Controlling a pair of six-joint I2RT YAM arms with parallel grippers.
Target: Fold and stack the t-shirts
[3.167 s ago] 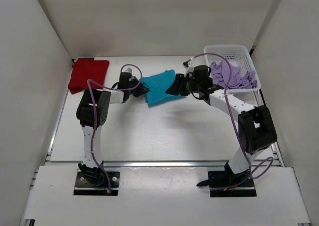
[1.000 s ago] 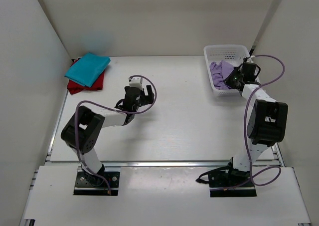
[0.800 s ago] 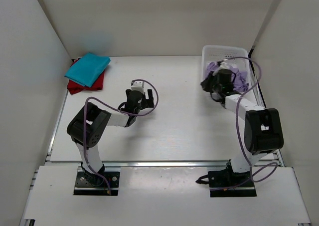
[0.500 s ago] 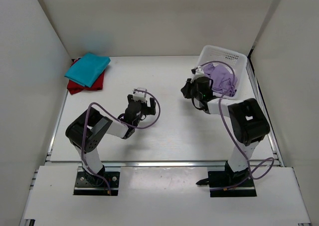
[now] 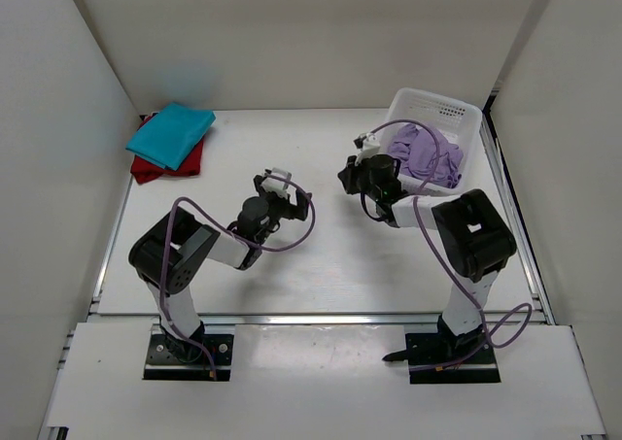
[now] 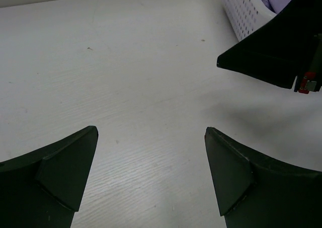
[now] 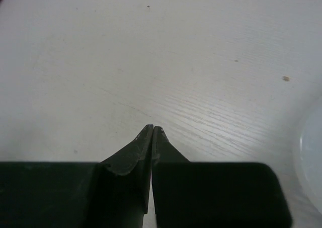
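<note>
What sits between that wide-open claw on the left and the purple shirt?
The right gripper, shut, then the near wall of the white basket that holds the lavender shirt. The top view and the left wrist view both show this.

At the worktop's (image 5: 321, 255) far left corner we find the upper t-shirt (image 5: 171, 134) lying on the lower t-shirt (image 5: 148, 171). At far right, the third t-shirt (image 5: 420, 153) sits in the basket (image 5: 428, 100). Between them are the left hand (image 5: 282, 189) and the right hand (image 5: 352, 176), the latter just beside the basket.
</note>
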